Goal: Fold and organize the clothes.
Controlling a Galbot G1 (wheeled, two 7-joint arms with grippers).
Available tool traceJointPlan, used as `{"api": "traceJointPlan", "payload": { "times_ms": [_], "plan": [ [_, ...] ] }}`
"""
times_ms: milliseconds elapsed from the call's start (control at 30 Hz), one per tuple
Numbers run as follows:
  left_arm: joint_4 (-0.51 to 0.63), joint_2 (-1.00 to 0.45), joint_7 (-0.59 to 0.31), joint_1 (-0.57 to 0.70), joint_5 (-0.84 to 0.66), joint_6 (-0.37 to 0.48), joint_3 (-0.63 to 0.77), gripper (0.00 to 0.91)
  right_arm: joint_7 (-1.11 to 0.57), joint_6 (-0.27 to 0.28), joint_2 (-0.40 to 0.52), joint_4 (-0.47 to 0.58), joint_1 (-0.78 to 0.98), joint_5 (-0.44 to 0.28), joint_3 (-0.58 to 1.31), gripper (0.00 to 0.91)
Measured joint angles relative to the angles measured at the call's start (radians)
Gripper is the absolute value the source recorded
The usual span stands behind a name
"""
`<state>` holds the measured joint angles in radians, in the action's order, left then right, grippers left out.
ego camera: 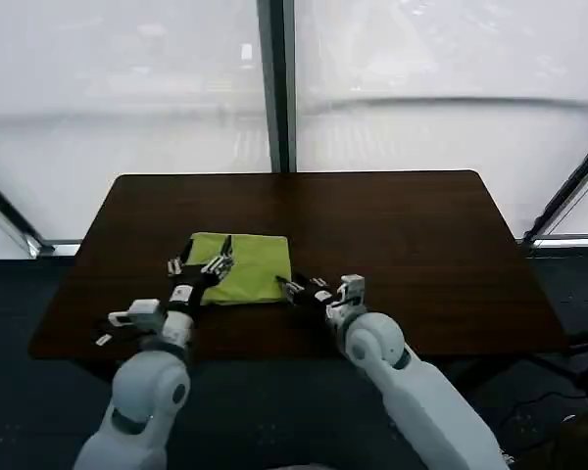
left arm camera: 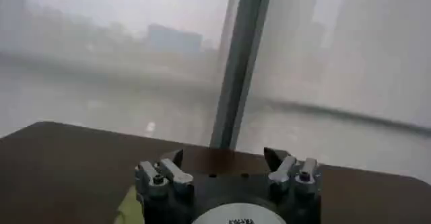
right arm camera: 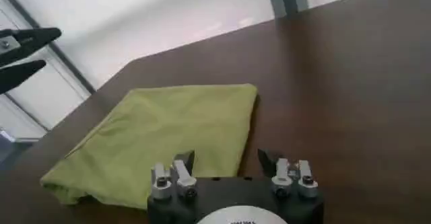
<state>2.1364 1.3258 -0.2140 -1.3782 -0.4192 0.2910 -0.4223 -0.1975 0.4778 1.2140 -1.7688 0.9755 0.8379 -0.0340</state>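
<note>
The clothes are one lime yellow-green T-shirt [ego camera: 247, 266], folded into a small rectangle and lying flat on the dark brown table [ego camera: 412, 245], left of centre. My left gripper [ego camera: 199, 266] hovers open over the shirt's left edge, holding nothing. In the left wrist view the left gripper [left arm camera: 224, 157] is spread wide above the table, with a sliver of the shirt [left arm camera: 128, 206] beside it. My right gripper [ego camera: 300, 288] is open just off the shirt's near right corner. In the right wrist view the right gripper [right arm camera: 225, 159] is empty, with the folded shirt [right arm camera: 161, 134] just ahead.
Frosted windows with a dark vertical post [ego camera: 275, 88] stand behind the table's far edge. The table's right half [ego camera: 441, 284] is bare wood. The left gripper's dark fingers [right arm camera: 27, 47] show at the edge of the right wrist view.
</note>
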Motion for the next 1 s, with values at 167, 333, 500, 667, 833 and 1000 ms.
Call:
{"api": "traceJointPlan", "payload": {
  "times_ms": [167,333,500,667,833,1000],
  "plan": [
    [0.004,0.000,0.000,-0.007,0.001,-0.002,-0.006,0.878,0.006,-0.014,-0.005,0.006,0.010,-0.016,0.020,0.000],
    [0.003,0.003,-0.001,-0.013,0.005,-0.007,-0.014,0.878,-0.007,-0.017,-0.007,-0.006,0.033,-0.038,0.051,0.000],
    [-0.002,0.009,0.000,-0.016,0.009,-0.012,-0.017,0.878,-0.081,0.033,-0.024,-0.038,0.070,-0.134,0.102,0.000],
    [-0.008,0.017,0.000,-0.010,0.011,-0.014,-0.012,0.878,-0.101,0.051,-0.066,-0.082,0.123,-0.172,0.180,0.000],
    [-0.011,0.020,0.000,-0.007,0.014,-0.017,-0.009,0.878,-0.117,0.050,-0.097,-0.108,0.149,-0.186,0.227,0.000],
    [-0.011,0.013,0.003,-0.017,0.028,-0.031,-0.009,0.878,-0.132,0.032,-0.105,-0.141,0.175,-0.188,0.252,0.878]
  ]
}}
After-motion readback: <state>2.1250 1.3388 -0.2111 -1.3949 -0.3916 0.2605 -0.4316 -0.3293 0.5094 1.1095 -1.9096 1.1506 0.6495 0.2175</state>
